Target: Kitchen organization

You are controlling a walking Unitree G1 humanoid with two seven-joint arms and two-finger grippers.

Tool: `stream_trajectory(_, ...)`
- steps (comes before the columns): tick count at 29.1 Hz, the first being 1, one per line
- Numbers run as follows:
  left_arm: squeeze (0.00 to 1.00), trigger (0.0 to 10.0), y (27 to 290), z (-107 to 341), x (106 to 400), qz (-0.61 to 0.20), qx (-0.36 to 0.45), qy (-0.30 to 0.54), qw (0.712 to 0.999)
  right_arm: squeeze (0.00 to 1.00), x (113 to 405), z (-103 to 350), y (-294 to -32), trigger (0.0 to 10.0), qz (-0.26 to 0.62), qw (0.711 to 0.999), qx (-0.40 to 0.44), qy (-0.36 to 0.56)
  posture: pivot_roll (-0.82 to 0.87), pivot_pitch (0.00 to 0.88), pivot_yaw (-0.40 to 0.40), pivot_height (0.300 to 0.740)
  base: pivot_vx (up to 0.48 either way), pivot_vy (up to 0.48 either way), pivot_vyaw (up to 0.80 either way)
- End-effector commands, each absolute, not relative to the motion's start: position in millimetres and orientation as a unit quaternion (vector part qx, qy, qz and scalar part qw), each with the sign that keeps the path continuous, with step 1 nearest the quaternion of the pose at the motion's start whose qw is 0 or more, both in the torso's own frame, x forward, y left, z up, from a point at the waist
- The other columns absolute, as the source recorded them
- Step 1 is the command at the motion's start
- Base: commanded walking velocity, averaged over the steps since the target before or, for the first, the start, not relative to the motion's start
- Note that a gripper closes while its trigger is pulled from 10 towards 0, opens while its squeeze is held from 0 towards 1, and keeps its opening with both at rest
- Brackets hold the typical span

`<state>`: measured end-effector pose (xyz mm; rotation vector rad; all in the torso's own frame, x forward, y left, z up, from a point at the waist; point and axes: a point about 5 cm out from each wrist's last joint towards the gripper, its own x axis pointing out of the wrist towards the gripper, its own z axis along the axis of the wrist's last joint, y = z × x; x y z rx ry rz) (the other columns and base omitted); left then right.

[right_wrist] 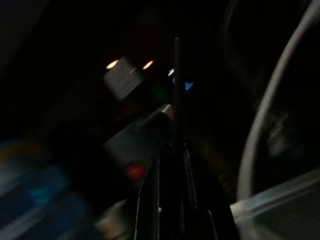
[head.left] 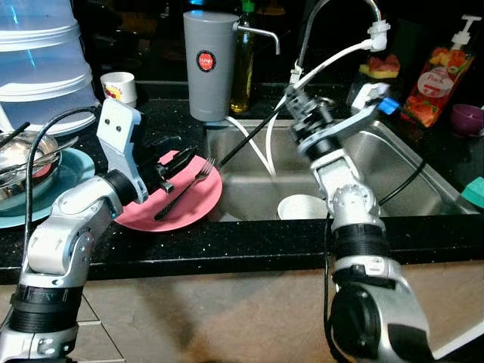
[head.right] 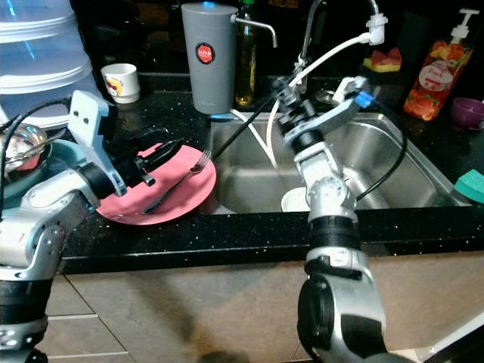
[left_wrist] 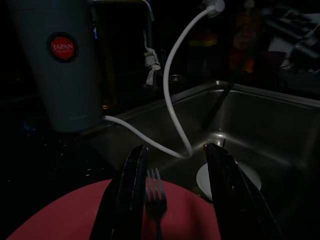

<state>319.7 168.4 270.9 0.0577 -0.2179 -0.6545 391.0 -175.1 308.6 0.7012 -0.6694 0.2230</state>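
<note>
Left wrist view: the left gripper [left_wrist: 175, 195] has its fingers apart above the metal fork [left_wrist: 155, 200] on the round pink plate [head.left: 189, 204], at 9 o'clock from the steel sink [head.left: 408, 189]. It should lower to the fork, squeeze gently, then lift straight. The right gripper [head.left: 299, 102] seems to pinch a thin black stick [head.left: 246, 144].

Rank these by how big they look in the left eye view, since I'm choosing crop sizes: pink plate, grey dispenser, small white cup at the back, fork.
1. Pink plate and grey dispenser: too alike to separate.
2. Fork: long but thin.
3. Small white cup: smallest, though farther back.
</note>
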Motion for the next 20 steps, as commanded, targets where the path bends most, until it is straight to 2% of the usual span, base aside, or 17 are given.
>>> stream_trajectory(1, 0.00, 10.0, 164, 271, 317, -0.335, 0.032, -0.108, 0.936, 0.00, 390, 306, -168, 0.0, 0.105, 0.894, 0.285, -0.329, 0.14, 0.066, -0.022, 0.740, 0.000, 0.000, 0.00)
stream_trajectory(3, 0.00, 10.0, 162, 270, 317, -0.338, 0.033, -0.107, 0.935, 0.00, 389, 304, -164, 0.0, 0.108, 0.900, 0.265, -0.330, 0.14, 0.066, -0.022, 0.740, 0.000, 0.000, 0.00)
stream_trajectory(7, 0.00, 10.0, 148, 260, 318, -0.345, 0.062, -0.089, 0.932, 0.00, 388, 275, -129, 0.0, 0.154, 0.931, 0.150, -0.296, 0.14, 0.068, -0.019, 0.740, 0.000, 0.000, 0.00)
stream_trajectory(8, 0.00, 10.0, 148, 260, 318, -0.345, 0.062, -0.089, 0.932, 0.00, 388, 275, -129, 0.0, 0.154, 0.931, 0.150, -0.296, 0.14, 0.068, -0.019, 0.740, 0.000, 0.000, 0.00)
stream_trajectory(10, 0.00, 10.0, 141, 251, 321, -0.337, 0.074, -0.063, 0.936, 0.00, 388, 257, -109, 0.0, 0.190, 0.942, 0.102, -0.259, 0.14, 0.068, -0.020, 0.740, 0.000, 0.000, 0.00)
stream_trajectory(13, 0.00, 10.0, 131, 240, 319, -0.362, 0.089, -0.037, 0.927, 0.00, 384, 238, -86, 0.0, 0.241, 0.943, 0.031, -0.226, 0.14, 0.069, -0.017, 0.740, 0.000, 0.000, 0.00)
stream_trajectory(20, 0.00, 10.0, 131, 235, 323, -0.356, 0.103, -0.018, 0.929, 0.00, 382, 230, -81, 0.0, 0.249, 0.943, -0.007, -0.221, 0.13, 0.068, -0.014, 0.740, 0.000, 0.000, 0.00)
